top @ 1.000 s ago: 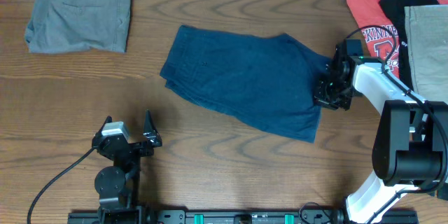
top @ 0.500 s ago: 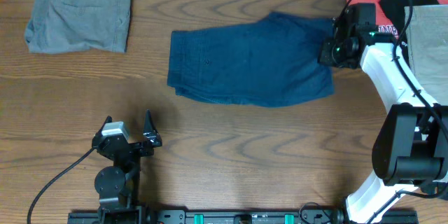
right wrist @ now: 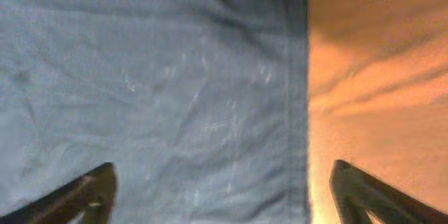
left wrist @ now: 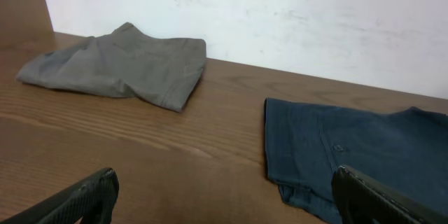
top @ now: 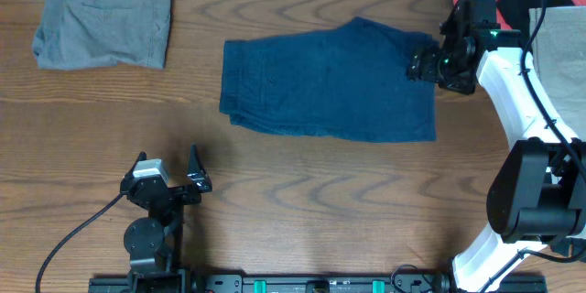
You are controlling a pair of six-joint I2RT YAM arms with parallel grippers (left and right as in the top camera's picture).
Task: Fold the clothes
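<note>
The clothes (top: 330,78) are dark navy shorts lying flat in the middle of the table, waistband to the left. My right gripper (top: 423,62) hovers over their right edge, open, with nothing between its fingers. In the right wrist view the blue cloth (right wrist: 175,77) and its stitched hem fill the space beneath the open right gripper (right wrist: 224,189), with bare wood to the right. My left gripper (top: 167,157) rests open near the front left, apart from the shorts. The left wrist view shows the left gripper (left wrist: 224,196) open over bare wood, the navy shorts (left wrist: 350,147) ahead to the right.
Folded grey-brown shorts (top: 103,14) lie at the back left, also in the left wrist view (left wrist: 119,66). A red printed T-shirt (top: 476,5), a black garment (top: 549,0) and a beige garment (top: 558,46) are piled at the back right beside the right arm.
The right gripper carried the shorts' right end from the front right toward the back, straightening them, then opened and let go. The left arm has not moved.
</note>
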